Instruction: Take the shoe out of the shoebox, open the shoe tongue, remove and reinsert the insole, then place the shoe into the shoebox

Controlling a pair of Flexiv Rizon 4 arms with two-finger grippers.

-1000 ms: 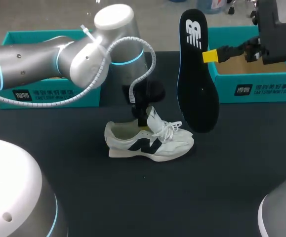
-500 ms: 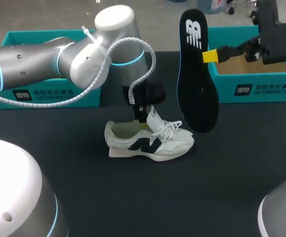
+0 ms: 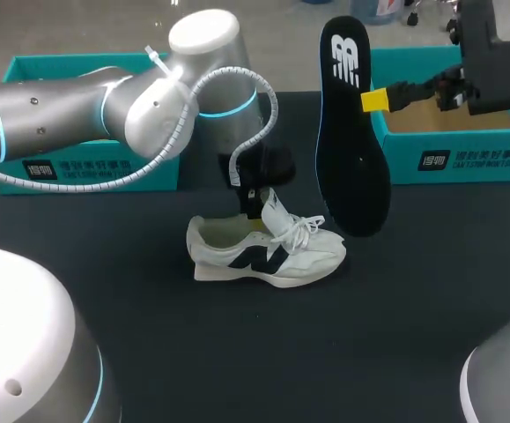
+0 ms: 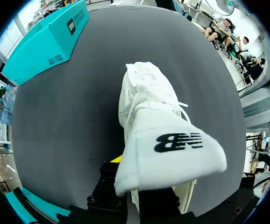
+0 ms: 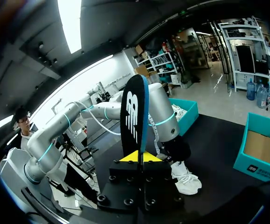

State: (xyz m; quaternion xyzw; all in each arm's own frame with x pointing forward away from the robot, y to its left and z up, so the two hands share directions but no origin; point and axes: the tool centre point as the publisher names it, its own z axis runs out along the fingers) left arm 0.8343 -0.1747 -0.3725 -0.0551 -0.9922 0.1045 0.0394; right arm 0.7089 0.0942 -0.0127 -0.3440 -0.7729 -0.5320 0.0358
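A white shoe (image 3: 263,251) with a dark side logo lies on its sole in the middle of the black table, toe to the right. My left gripper (image 3: 255,201) comes down behind it and is shut on the raised tongue (image 4: 172,149), which fills the left wrist view; one yellow fingertip (image 4: 117,159) shows beside it. My right gripper (image 3: 376,100) is shut on the edge of the black insole (image 3: 350,132), held upright in the air to the right of the shoe. In the right wrist view the insole (image 5: 134,116) stands up between the yellow tips (image 5: 138,157).
Two teal shoeboxes stand at the back of the table: one at the left (image 3: 87,167) behind my left arm, one open at the right (image 3: 466,154) under my right gripper. Bare black table (image 3: 263,352) lies in front of the shoe.
My left gripper's fingers have closed on the shoe tongue. The shoe, the insole and the right arm have kept their places.
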